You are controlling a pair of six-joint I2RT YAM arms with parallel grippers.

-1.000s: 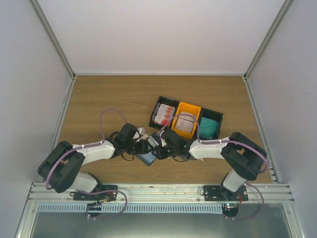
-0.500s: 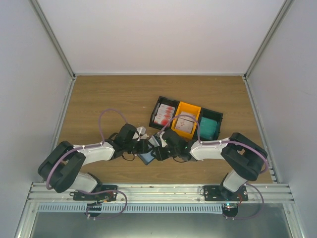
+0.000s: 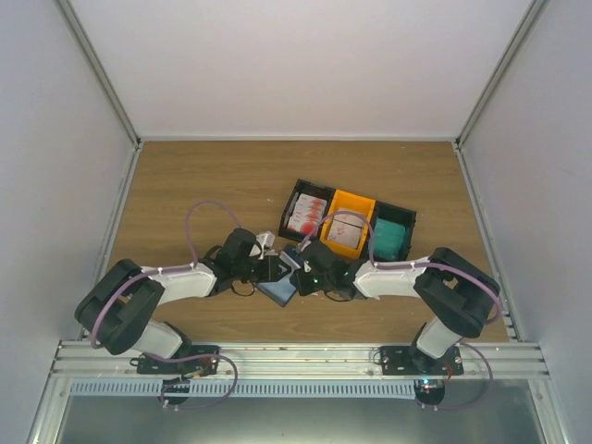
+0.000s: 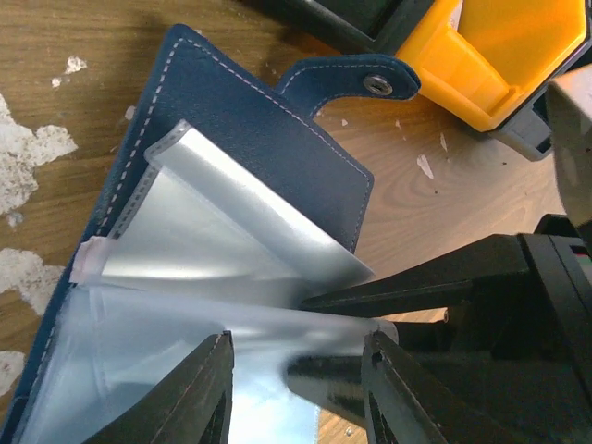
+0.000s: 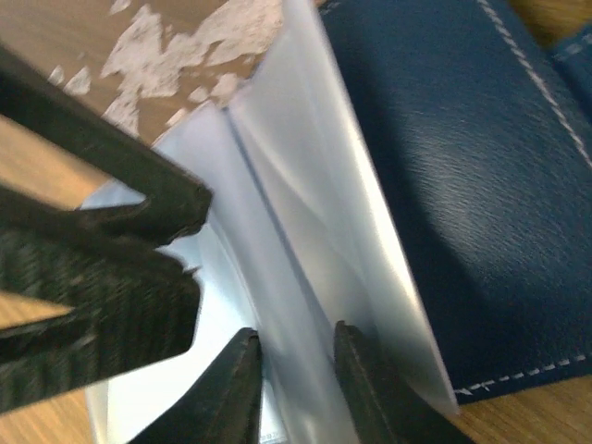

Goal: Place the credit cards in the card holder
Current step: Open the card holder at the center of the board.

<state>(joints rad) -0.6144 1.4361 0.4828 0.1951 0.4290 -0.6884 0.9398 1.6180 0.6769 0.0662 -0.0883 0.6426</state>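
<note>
The card holder (image 3: 277, 291) lies open on the table between both arms, navy outside (image 4: 268, 129) with clear sleeves fanned up (image 5: 305, 185). My left gripper (image 3: 269, 270) hovers over one sleeve, its jaws apart (image 4: 298, 340) and straddling it. My right gripper (image 3: 302, 277) comes in from the other side, its jaws (image 5: 296, 330) closed narrowly on a few sleeve leaves. Its dark fingers (image 4: 416, 287) show in the left wrist view. Red-and-white credit cards (image 3: 308, 215) sit in the black tray, and more (image 3: 344, 231) are in the orange tray. Neither gripper holds a card.
Three tray boxes stand in a row behind the grippers: black (image 3: 298, 196), orange (image 3: 357, 202) and black with teal contents (image 3: 390, 239). The orange tray's corner (image 4: 490, 55) is close to the holder's snap tab (image 4: 375, 83). White worn patches (image 4: 28, 148) mark the wood.
My right gripper's jaws have narrowed onto the sleeves. The left gripper has moved slightly up and to the right. The holder has turned a little.
</note>
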